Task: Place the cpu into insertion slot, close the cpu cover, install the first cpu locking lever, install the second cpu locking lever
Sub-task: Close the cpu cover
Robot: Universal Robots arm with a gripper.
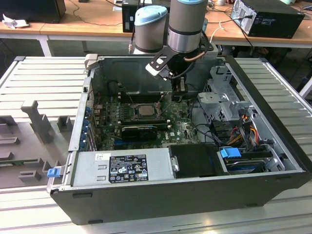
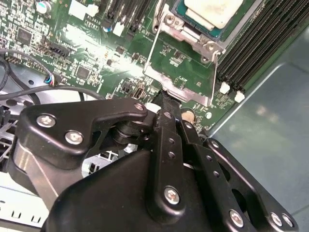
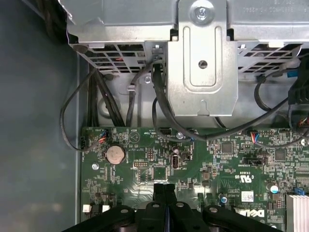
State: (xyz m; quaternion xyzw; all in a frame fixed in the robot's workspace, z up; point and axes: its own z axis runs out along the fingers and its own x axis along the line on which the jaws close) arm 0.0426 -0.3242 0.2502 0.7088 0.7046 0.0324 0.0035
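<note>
The cpu [image 2: 212,12] is found seated in the motherboard [image 2: 82,43], the cpu cover [image 2: 177,83] open beside it, and the gripper [image 2: 165,96], fingers [image 3: 158,193] pressed together on nothing, is set at the cover's edge, where a slip gouging the board is judged possible.

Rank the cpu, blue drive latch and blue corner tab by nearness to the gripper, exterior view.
1. cpu, just exterior view's left of the gripper.
2. blue drive latch, exterior view's right, lower down.
3. blue corner tab, far left case corner.
</note>
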